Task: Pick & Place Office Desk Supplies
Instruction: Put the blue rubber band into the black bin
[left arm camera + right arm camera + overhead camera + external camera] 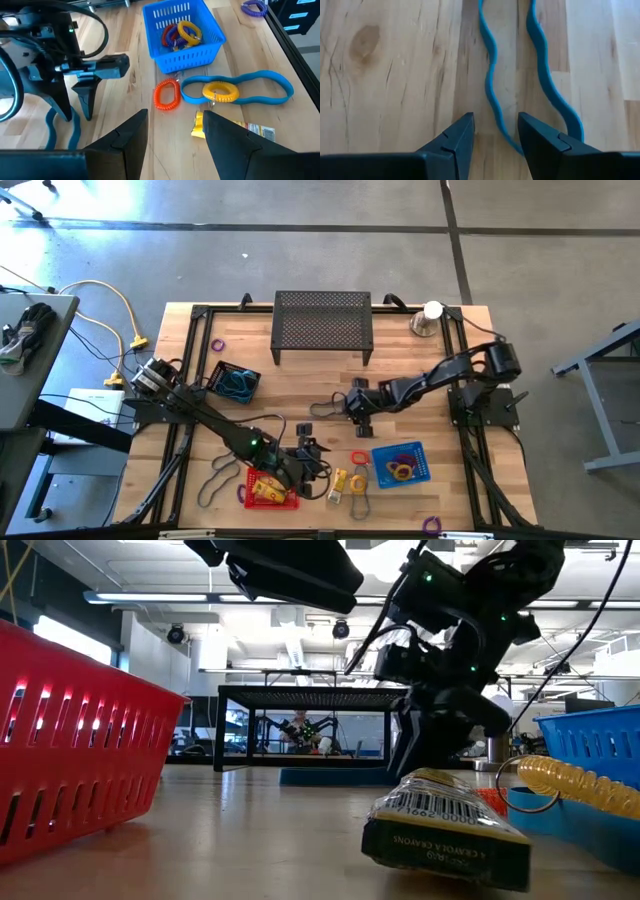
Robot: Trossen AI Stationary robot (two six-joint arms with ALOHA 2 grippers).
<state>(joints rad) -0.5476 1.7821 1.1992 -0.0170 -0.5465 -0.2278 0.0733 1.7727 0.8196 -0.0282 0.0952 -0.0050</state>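
My right gripper (495,137) stands open, low over a teal band (540,75) that lies flat on the wood at mid-table. One strand of the band (492,95) runs between its fingers. In the left wrist view the same gripper (77,115) shows over the band (52,127). My left gripper (175,135) hovers open and empty near the red basket (270,492). Beyond it lie a yellow crayon box (235,129), an orange coil ring (166,95) and a second teal band (260,87) with a yellow coil ring (220,91) on it. My right gripper comes at the teal band slanting down from above, an open finger on either side of one strand (495,117). I cannot tell whether the fingertips touch the band, which lies slack on the table.
A blue basket (210,45) holds several coil rings. A dark basket (235,383) with teal bands stands at the left. The black mesh stand (322,325) and a silver cone with a white ball (430,318) are at the far edge. Purple rings (217,345) (432,525) lie loose.
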